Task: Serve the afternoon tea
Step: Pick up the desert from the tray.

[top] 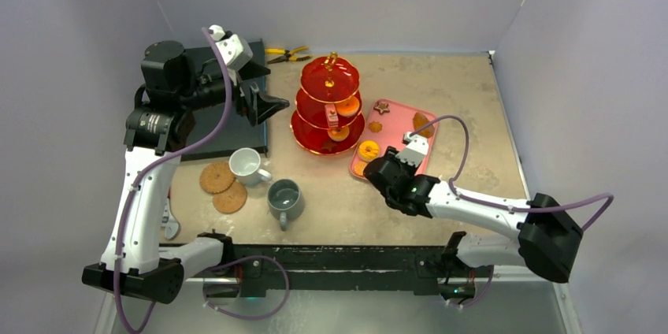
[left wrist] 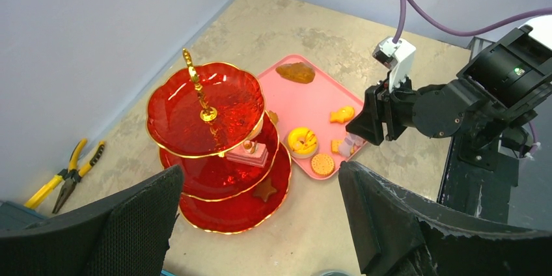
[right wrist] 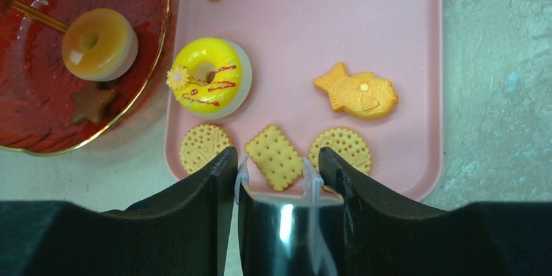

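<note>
Pink tray (right wrist: 390,15) carries a rectangular biscuit (right wrist: 275,157) straddled by the right tool (right wrist: 276,153) (grip unclear); left tool (left wrist: 260,170) wide.

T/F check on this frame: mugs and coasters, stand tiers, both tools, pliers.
1. Both mugs sit on coasters. False: the white mug and grey mug stand on the table, beside the bare cork coasters.
2. The right tool straddles a rectangular biscuit on the pink tray. True.
3. The stand's top tier holds a donut. False: the red stand has a bare top tier.
4. The left tool is open and empty. True.
5. The pliers lie on the tray. False: the pliers lie on the table by the far wall.
</note>
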You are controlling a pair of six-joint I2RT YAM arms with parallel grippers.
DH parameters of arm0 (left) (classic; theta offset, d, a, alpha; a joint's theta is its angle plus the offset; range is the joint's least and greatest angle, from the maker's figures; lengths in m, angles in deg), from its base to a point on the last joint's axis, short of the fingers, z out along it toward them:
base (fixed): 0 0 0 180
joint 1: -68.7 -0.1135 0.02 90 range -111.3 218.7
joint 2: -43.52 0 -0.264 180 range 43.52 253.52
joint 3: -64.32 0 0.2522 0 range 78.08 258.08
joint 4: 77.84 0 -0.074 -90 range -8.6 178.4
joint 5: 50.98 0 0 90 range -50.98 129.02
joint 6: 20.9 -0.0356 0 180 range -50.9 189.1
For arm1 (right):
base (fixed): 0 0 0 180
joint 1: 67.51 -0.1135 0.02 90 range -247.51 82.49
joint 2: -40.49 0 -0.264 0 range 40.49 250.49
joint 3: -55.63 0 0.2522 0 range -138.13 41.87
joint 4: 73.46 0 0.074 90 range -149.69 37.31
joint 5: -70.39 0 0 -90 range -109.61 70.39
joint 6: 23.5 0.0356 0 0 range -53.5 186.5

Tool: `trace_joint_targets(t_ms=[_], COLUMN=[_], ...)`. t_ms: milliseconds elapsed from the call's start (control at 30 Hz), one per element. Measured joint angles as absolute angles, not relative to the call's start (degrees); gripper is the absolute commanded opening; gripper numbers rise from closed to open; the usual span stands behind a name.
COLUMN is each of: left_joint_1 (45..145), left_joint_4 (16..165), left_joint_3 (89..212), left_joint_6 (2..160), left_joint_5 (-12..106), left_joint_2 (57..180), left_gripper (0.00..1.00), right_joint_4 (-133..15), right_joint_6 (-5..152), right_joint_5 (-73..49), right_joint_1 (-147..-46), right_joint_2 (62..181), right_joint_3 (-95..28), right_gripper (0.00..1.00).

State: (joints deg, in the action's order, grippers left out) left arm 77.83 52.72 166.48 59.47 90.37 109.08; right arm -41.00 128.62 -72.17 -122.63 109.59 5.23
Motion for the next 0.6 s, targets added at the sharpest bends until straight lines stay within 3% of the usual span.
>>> trace_joint_targets(t_ms=[600], left_joint_1=[77.83], left_joint_4=[52.98], left_joint_3=[166.35], left_joint_6=[59.47], left_joint_5=[90.65], left_joint_2=[109.08], left_gripper=[0.89], right_joint_4=[-43.40], right_joint_6=[123.77], right_joint_5=[-74.16], right_joint_1=[-122.63], right_joint_2=[115.69], right_joint_3=[2.89], right_gripper=[0.58])
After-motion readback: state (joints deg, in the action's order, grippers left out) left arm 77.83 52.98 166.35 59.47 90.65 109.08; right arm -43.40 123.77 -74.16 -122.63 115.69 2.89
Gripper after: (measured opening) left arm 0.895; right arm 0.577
